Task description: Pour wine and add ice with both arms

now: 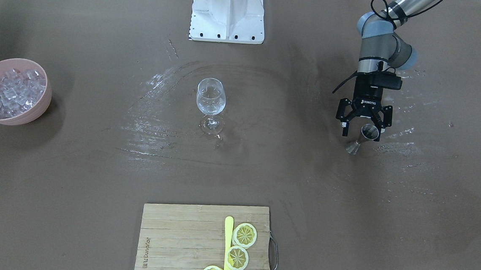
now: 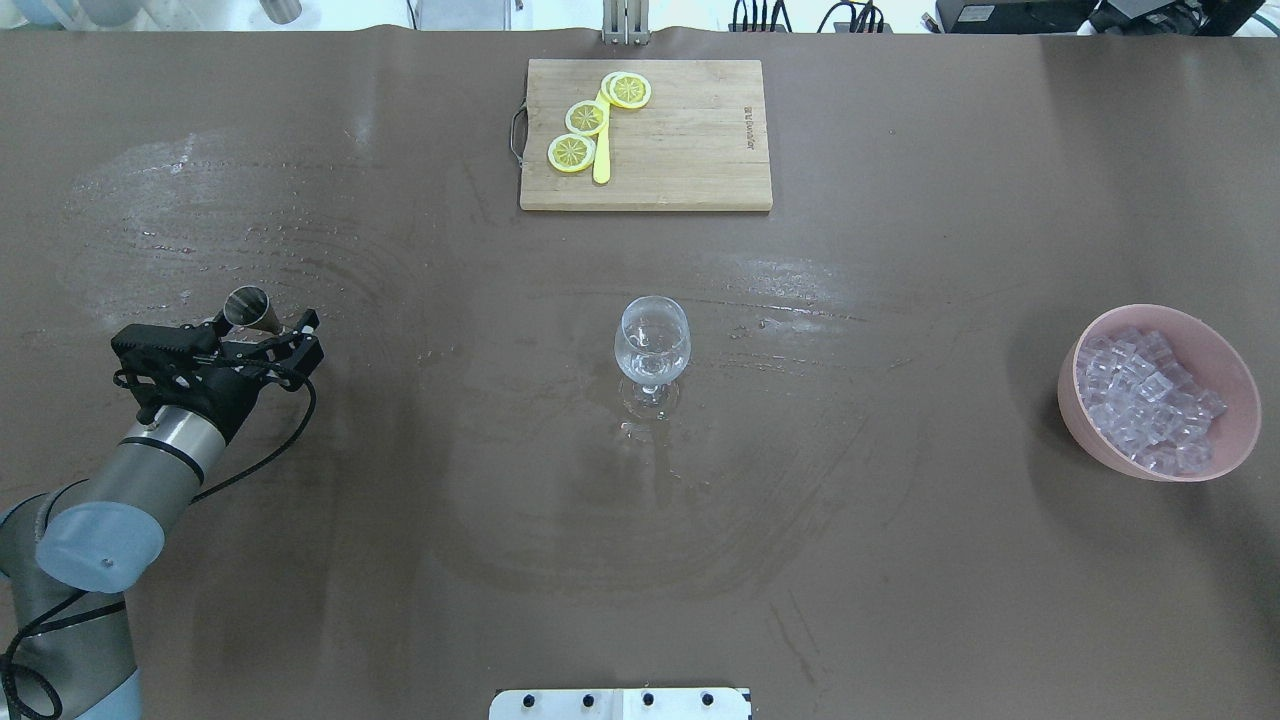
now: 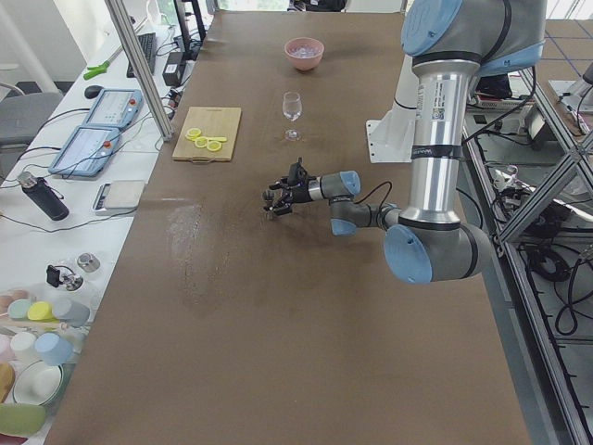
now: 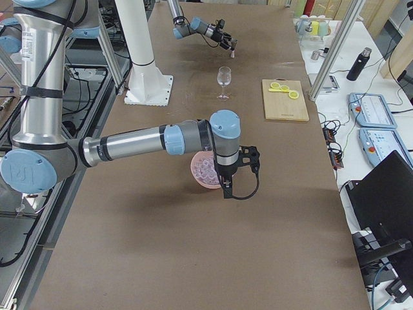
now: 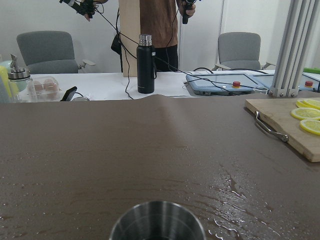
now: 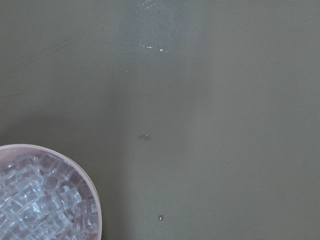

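A clear wine glass (image 1: pixel 211 97) stands mid-table, also in the overhead view (image 2: pixel 652 345). My left gripper (image 1: pixel 363 126) is open, its fingers spread wide on either side of a steel jigger (image 1: pixel 363 138) that stands on the table. It shows in the overhead view (image 2: pixel 268 335) too. The jigger's rim (image 5: pixel 157 222) fills the bottom of the left wrist view. The ice (image 2: pixel 1150 400) is piled in a pink bowl (image 2: pixel 1090 432). My right gripper (image 4: pixel 225 188) hangs over that bowl and shows only in the exterior right view; it is open. The right wrist view shows the ice (image 6: pixel 40 200) at lower left.
A wooden cutting board (image 2: pixel 690 150) with lemon slices (image 2: pixel 572 152) and a yellow knife lies at the table's far edge. The white ribbed stand (image 1: pixel 228 11) is at the robot's side. Wet streaks (image 1: pixel 156 129) lie around the glass and near the jigger.
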Robot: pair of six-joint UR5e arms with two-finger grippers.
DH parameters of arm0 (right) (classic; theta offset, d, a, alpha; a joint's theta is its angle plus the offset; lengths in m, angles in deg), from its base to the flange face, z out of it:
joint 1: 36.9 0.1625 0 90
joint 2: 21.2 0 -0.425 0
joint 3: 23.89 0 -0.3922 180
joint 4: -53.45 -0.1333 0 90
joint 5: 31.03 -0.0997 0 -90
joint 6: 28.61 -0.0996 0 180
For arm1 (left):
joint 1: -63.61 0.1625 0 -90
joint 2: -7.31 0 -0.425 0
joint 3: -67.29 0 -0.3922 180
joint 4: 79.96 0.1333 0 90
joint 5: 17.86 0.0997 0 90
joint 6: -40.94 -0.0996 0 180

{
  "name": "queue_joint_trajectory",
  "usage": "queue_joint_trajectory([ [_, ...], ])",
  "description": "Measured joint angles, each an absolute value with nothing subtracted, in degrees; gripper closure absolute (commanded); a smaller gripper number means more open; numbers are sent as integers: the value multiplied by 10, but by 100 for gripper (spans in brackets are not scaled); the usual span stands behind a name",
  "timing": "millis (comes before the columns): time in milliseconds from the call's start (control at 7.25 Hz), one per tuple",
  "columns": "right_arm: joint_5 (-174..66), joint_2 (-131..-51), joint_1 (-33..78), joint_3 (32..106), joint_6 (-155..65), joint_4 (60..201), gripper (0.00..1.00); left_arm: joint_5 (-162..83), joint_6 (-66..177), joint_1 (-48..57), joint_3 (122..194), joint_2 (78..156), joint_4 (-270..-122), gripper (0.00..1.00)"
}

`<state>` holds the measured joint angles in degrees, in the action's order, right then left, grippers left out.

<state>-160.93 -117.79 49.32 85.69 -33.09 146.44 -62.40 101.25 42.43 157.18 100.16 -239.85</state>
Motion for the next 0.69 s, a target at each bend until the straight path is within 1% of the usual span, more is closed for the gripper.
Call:
queue_joint_trajectory([
  [689, -1609, -1178, 493, 855, -331, 1464, 0, -624, 1014, 410, 1540, 1027, -2397, 3],
])
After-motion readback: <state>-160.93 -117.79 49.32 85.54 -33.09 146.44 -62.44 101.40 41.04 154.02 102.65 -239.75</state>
